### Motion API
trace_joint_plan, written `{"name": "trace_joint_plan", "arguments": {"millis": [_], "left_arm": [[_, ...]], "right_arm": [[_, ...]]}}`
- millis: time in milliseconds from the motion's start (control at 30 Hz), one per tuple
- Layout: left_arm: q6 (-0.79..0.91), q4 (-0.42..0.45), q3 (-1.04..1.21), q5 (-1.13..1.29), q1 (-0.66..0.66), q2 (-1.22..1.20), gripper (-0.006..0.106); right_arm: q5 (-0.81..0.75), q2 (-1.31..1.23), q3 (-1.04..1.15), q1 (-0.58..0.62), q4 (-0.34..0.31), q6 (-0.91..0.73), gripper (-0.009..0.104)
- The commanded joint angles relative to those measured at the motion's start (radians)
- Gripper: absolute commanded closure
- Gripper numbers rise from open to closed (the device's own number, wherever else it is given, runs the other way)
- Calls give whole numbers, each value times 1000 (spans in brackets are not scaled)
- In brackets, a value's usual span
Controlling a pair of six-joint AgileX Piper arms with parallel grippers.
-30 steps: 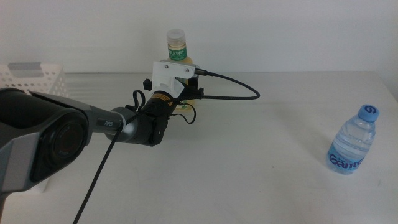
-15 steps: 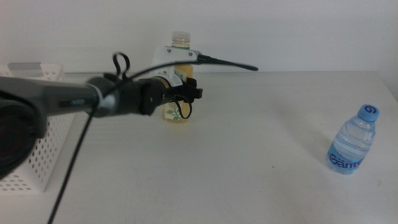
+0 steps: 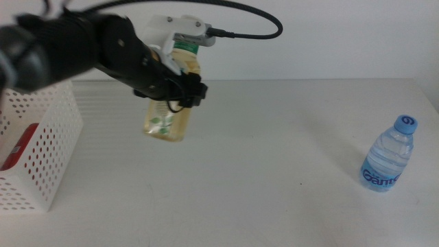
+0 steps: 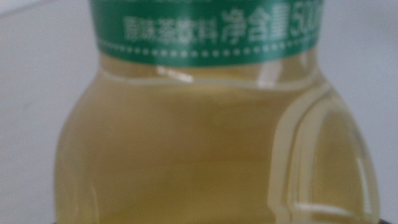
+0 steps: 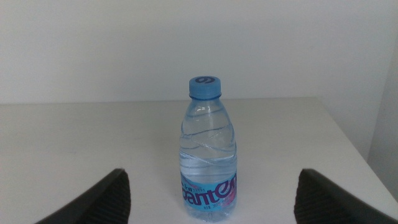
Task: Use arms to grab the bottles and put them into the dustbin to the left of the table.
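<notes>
My left gripper point(image 3: 180, 86) is shut on the yellow-drink bottle point(image 3: 167, 116) and holds it tilted in the air above the table point(image 3: 274, 178), a little right of the dustbin point(image 3: 51, 137). The left wrist view is filled by that bottle point(image 4: 211, 149) and its green label. A small blue-capped water bottle point(image 3: 389, 154) stands upright at the table's right side. It point(image 5: 210, 155) stands a short way ahead of my open right gripper point(image 5: 212, 177), centred between the two wide-apart jaws and untouched. The right arm is out of the middle view.
The dustbin is a white perforated basket at the table's left edge, and a red can point(image 3: 14, 147) lies inside it. A thick black cable point(image 3: 254, 14) arcs above the left arm. A white wall stands behind the table.
The left arm has lifted the yellow-drink bottle off the table and carried it left and up, tilting it. The water bottle has not moved.
</notes>
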Motion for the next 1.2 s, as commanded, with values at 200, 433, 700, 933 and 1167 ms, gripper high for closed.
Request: {"name": "trace_joint_plan", "arguments": {"millis": [200,433,700,933,1167], "left_arm": [[-43,113,-44,159,19,-179,99],[11,53,-179,439,197,-181,104],[105,40,-344,671,438,-176,104],[149,2,-415,736,580,-107,104],[183,2,-410,736,686,-39,104]], "right_arm": [[-77,-27,-7,-5,-3,-8,19],[-77,-27,-7,-5,-3,-8,19],[-77,-27,-7,-5,-3,-8,19],[-77,-27,-7,-5,-3,-8,19],[-77,-27,-7,-5,-3,-8,19]]}}
